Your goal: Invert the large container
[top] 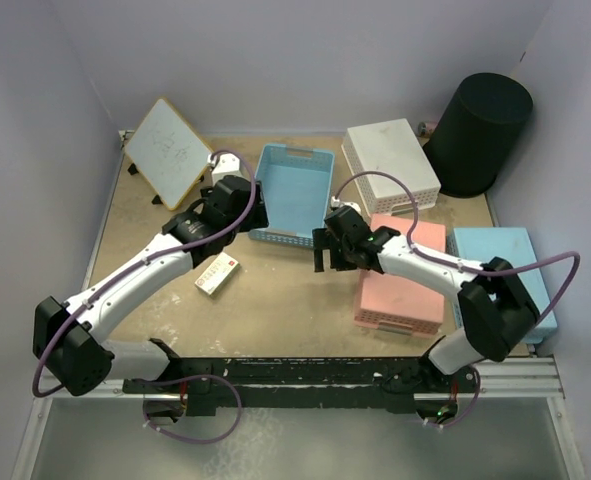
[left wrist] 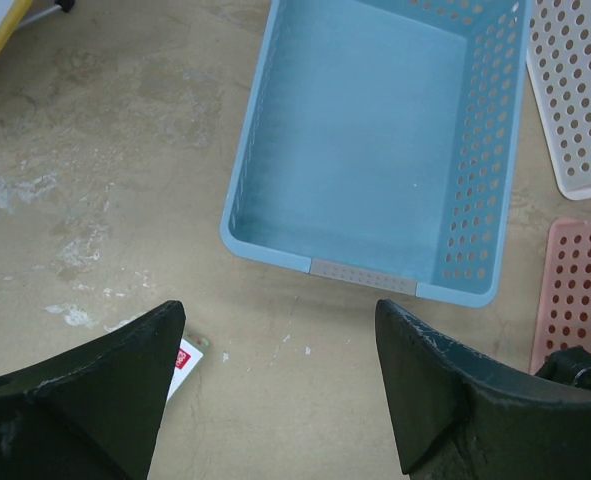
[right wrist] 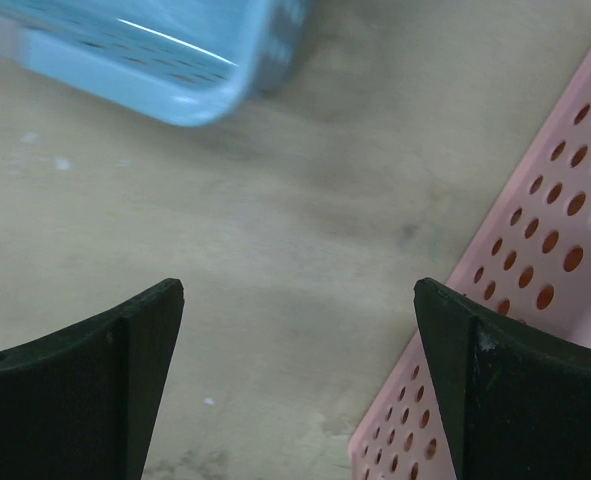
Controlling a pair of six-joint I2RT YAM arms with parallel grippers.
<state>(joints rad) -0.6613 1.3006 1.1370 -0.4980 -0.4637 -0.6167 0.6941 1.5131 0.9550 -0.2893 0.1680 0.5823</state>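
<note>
The left gripper hovers with its fingers apart over the table just short of the blue basket. The right gripper hangs spread a little wider between that basket and the pink basket, and neither holds anything. The large container stands on end in the far right corner, well apart from both arms; whether its mouth or its base faces up I cannot tell, so the reach, grip and flip may all be left.

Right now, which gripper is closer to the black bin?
Right. The right gripper is nearer the black bin, beside the pink basket; the left gripper, just short of the blue basket.
</note>
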